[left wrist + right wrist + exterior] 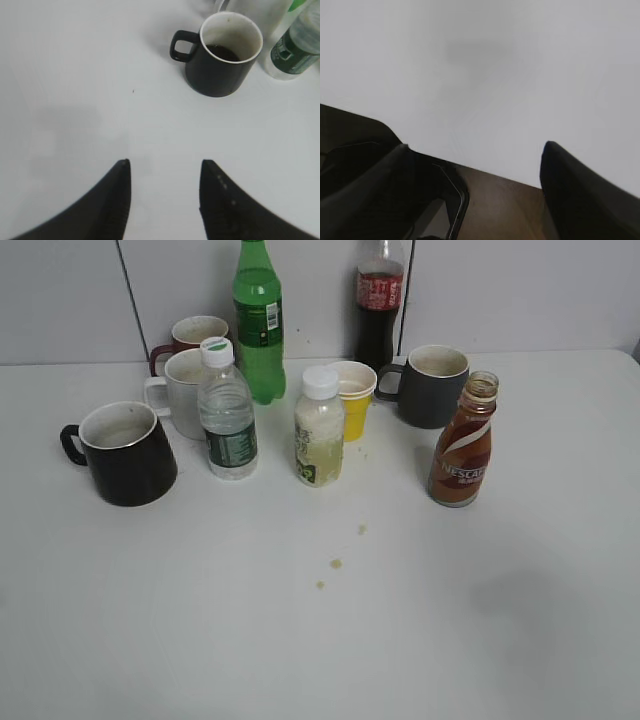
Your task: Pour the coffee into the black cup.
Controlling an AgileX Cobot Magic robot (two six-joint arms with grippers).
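A water bottle [227, 410], juice bottle [319, 427], yellow cup [352, 398], grey mug [431, 386], white mug [180, 390] and maroon mug [190, 335] stand on the white table [300, 640].

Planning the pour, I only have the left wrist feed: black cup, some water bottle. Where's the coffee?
Observer: The coffee stands upright at the table's right side, far from the black cup at the left.
Operator: Capped?
Observer: No cap; its mouth is open.
Operator: Anything right next to it?
Observer: The dark grey mug sits just behind it, apart from it.
Operator: Is the right gripper holding anything?
Observer: No, the right gripper is open over bare table, like the left gripper.
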